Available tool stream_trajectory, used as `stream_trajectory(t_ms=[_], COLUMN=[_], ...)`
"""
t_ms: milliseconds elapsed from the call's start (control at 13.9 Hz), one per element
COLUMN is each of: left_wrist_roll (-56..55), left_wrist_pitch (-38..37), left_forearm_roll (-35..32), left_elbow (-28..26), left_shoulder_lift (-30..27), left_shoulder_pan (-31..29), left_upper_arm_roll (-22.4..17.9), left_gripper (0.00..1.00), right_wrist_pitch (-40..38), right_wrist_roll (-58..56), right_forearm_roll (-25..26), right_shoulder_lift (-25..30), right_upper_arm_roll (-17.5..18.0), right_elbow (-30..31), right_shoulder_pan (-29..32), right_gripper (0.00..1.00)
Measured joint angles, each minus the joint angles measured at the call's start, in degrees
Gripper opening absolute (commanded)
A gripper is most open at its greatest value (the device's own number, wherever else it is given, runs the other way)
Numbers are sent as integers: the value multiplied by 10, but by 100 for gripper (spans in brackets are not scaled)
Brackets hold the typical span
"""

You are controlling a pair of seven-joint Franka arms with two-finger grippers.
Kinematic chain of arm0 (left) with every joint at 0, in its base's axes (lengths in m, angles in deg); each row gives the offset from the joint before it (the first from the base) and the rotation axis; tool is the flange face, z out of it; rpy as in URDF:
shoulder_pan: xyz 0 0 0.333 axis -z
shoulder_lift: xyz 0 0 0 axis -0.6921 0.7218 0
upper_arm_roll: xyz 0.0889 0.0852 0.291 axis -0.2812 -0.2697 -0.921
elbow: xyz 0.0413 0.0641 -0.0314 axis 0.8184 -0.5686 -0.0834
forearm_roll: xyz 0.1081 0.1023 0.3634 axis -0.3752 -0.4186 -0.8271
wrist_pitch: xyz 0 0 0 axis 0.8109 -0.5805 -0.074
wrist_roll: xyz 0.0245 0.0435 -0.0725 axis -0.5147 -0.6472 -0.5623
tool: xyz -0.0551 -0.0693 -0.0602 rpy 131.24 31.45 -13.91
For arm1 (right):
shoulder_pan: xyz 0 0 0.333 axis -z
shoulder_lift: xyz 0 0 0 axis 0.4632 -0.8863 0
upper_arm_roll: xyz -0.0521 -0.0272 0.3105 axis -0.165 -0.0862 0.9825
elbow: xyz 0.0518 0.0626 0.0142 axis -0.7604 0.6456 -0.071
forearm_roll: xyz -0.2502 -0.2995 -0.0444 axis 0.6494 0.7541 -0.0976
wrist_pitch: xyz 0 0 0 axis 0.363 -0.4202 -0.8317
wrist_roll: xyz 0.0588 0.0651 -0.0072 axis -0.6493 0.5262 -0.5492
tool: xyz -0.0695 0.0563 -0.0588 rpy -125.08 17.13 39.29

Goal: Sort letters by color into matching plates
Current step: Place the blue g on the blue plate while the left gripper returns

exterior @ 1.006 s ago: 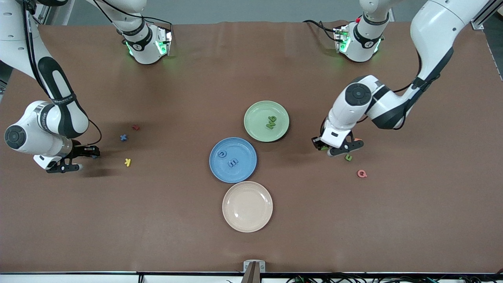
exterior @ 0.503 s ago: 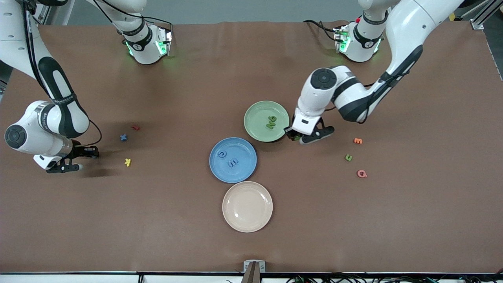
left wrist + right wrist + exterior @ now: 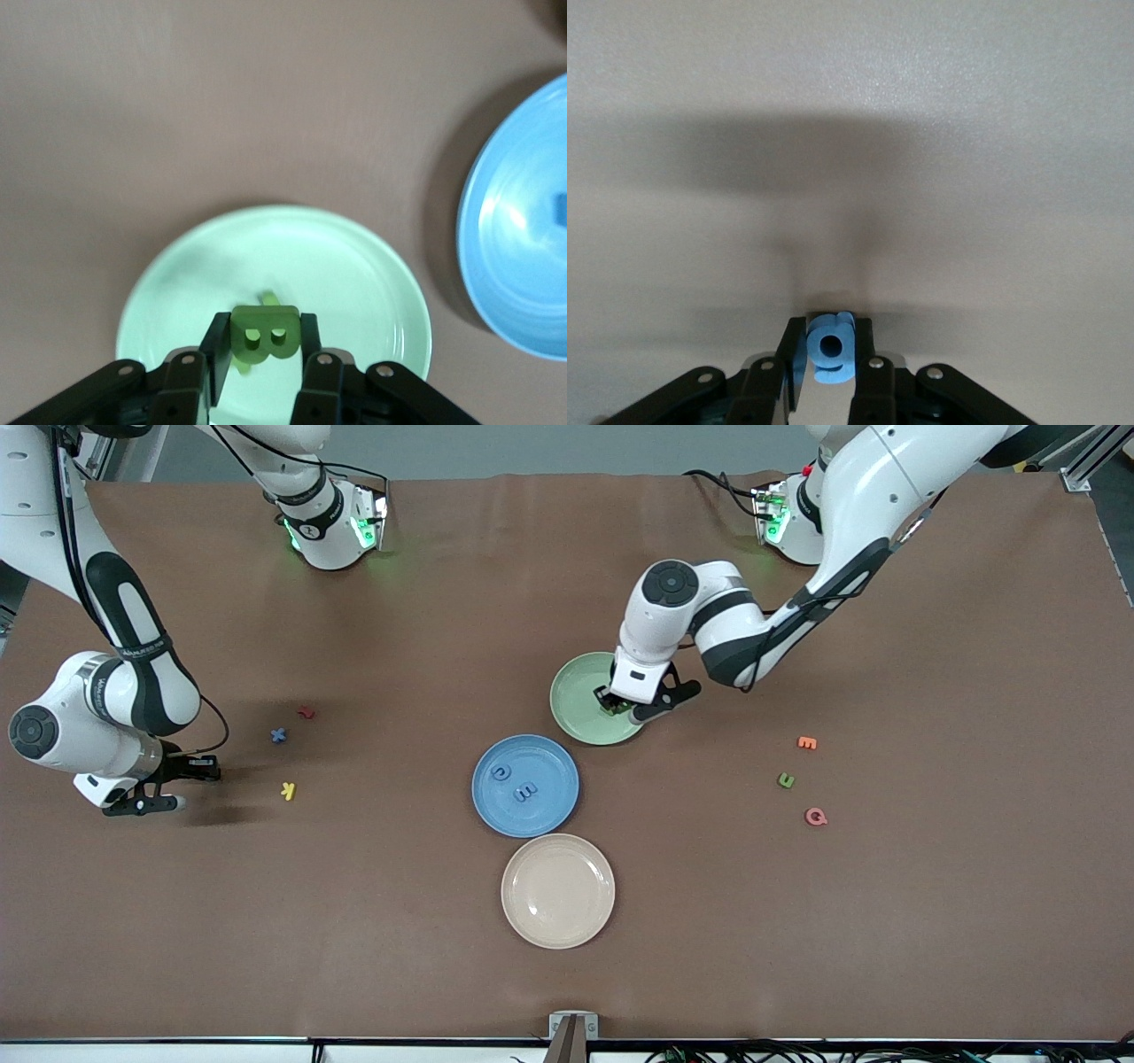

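1. Three round shallow plates near the table's middle: a pale green plate [image 3: 576,691], a blue plate [image 3: 525,786] nearer the front camera, and a cream plate [image 3: 558,891] nearest of all.
2. Two small flat blue foam letters [image 3: 514,782] lying in the blue plate.
3. One blue cross-shaped foam letter [image 3: 279,735] on the cloth toward the right arm's end, near a red foam letter [image 3: 306,712] and a yellow foam letter [image 3: 287,790].
4. Toward the left arm's end, one green foam letter [image 3: 786,780] on the cloth, between an orange foam letter [image 3: 807,742] and a pink foam letter [image 3: 815,816].
5. Left gripper [image 3: 631,707] over the pale green plate, narrowed onto a held green foam letter with two holes [image 3: 264,331]; plain in the left wrist view, barely visible from the front. Another green piece [image 3: 266,303] half hidden under it in that plate.
6. Right gripper [image 3: 164,784] low over bare cloth at its own end, closed around a held blue foam letter [image 3: 830,346]; clear only in the right wrist view, hidden from the front.
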Motion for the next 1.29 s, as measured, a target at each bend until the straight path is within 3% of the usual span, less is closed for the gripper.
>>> stream_trajectory(t_ms=[216, 431, 647, 934, 1294], left_wrist_roll=[-51, -54, -14, 93, 203], left_wrist_pitch=[0, -6, -84, -136, -136], left_forearm_roll=[0, 0, -4, -4, -4], left_elbow=[18, 36, 80, 119, 120], left_shoulder_lift=[7, 6, 4, -7, -11], left_shoulder_pan=[66, 64, 48, -13, -116], left_upper_arm_roll=[-47, -62, -73, -75, -75], left_gripper=[100, 100, 100, 100, 100], right_wrist_pitch=[-16, -80, -139, -230, -236], right_wrist_roll=[-1, -1, 38, 186, 451], right_forearm_roll=[0, 0, 0, -1, -55], right_shoulder_lift=[19, 54, 89, 102, 96], right_upper_arm_roll=[3, 7, 9, 13, 17], right_elbow=[-5, -25, -50, -117, -176], right_shoulder_pan=[-2, -13, -55, -154, -341], right_gripper=[12, 12, 11, 11, 11])
